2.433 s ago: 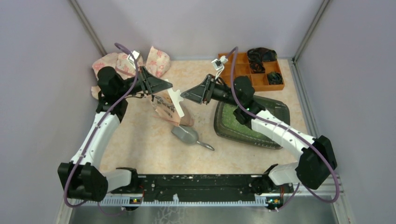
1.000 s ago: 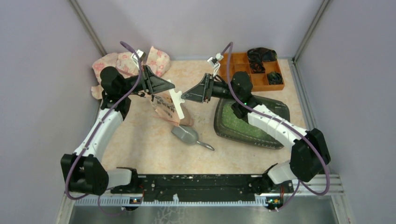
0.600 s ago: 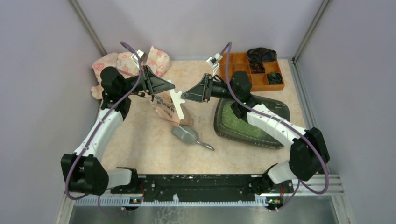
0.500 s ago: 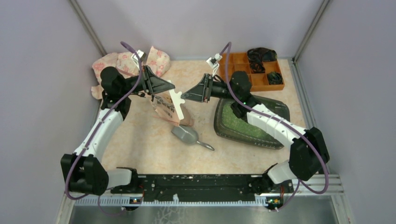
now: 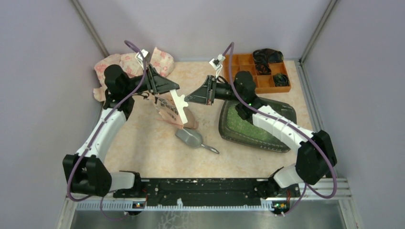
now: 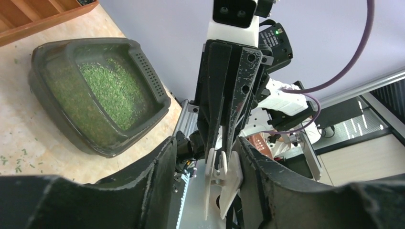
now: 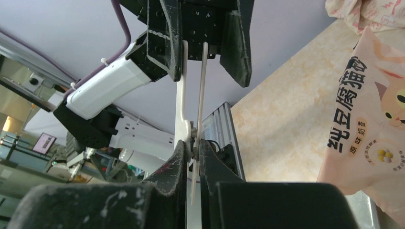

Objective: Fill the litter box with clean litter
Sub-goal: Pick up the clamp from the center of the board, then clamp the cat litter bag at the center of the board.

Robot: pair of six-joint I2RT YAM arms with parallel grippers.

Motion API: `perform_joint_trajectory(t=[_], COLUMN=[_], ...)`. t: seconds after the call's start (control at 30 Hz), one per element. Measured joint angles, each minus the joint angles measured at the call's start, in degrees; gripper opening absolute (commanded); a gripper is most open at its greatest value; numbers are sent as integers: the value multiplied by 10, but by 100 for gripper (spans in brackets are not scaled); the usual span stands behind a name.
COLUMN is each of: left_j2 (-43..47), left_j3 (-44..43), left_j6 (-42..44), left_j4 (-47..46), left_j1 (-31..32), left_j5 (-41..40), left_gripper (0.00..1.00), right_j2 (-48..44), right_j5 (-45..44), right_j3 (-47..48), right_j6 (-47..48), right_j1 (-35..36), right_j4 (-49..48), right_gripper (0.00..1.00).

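Now right claw (image 5: 187,98) pinches clip (image 7: 180,105), left claw (image 6: 206,145) agape; green litter (image 6: 102,88) lines litter box (image 6: 145,76).

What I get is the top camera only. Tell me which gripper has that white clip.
Observer: On the right wrist view, the right gripper is shut on the white clip.
Operator: Report the left jaws.
Observer: On the left wrist view, the left gripper stands open around the clip's other end.
Operator: Check for spills.
Observer: A few green litter granules lie on the table beside the litter box.
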State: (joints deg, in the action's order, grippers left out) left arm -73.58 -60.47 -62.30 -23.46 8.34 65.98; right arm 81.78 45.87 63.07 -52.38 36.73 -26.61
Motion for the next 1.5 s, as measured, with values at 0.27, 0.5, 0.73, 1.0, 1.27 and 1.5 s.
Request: perform_joint_trajectory(t=[0.27,0.5,0.73,1.0,1.27,1.5], left_j2=[-22,-30,-32,-26,-24,-24], left_j3=[-70,-92,-95,-137,-127,-115], left_j6=[42,47,54,179,272,304], left_j4=[60,77,102,295,429,465], left_j1=[-13,-65,-122,-148,-152,-167], left_j5=[-12,-14,-36,-168,-286,-320], left_gripper=[62,64,64,63,63,63], right_j2=[0,9,40,109,201,286], right_j5=[-2,-8,-24,-109,-294,-449], right_j3=[53,84,141,299,440,541], right_j6=[41,77,129,269,442,605], right_j1=[0,0,0,11,99,176], right_j4=[64,119,201,373,521,617], right_gripper=[0,0,0,0,0,0])
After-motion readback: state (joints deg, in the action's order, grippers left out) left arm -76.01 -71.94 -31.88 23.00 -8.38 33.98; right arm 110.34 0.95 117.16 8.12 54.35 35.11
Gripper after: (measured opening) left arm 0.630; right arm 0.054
